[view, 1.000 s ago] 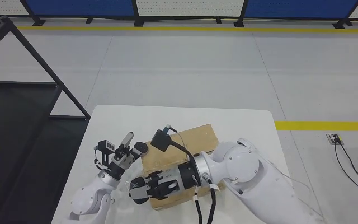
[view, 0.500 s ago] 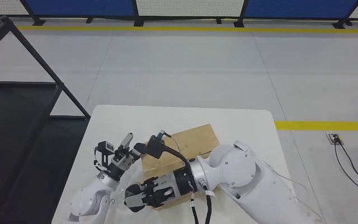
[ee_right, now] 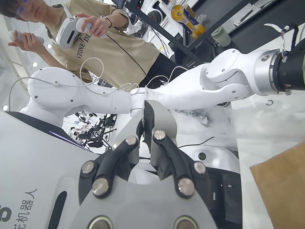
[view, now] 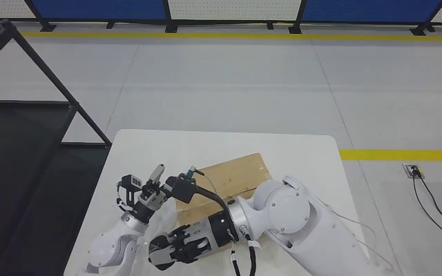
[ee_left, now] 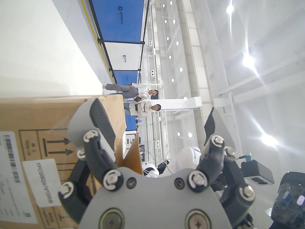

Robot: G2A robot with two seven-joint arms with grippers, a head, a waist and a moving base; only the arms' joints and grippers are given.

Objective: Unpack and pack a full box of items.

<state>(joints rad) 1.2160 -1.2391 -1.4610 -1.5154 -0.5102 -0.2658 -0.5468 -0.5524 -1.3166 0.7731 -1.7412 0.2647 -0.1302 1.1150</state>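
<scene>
A brown cardboard box (view: 231, 176) lies on the white table (view: 290, 148), with a flap raised at its left end. My left gripper (view: 164, 178) stands open just left of the box, and the labelled box side (ee_left: 47, 117) sits beside one finger (ee_left: 102, 120). My right arm crosses over the front of the box. Its gripper (view: 167, 252) hangs near the table's front left, in front of the box. In the right wrist view that gripper (ee_right: 147, 110) is shut on a thin clear plastic strip (ee_right: 145, 96). A box corner (ee_right: 278, 175) shows off to one side.
A black metal frame (view: 41, 83) stands off the table's left side. The table's back edge is bare. The left arm (view: 110, 245) rests near the front left corner, close to the right gripper.
My right gripper has drawn off the box's front-left part toward the table's front left edge. The left arm has kept still.
</scene>
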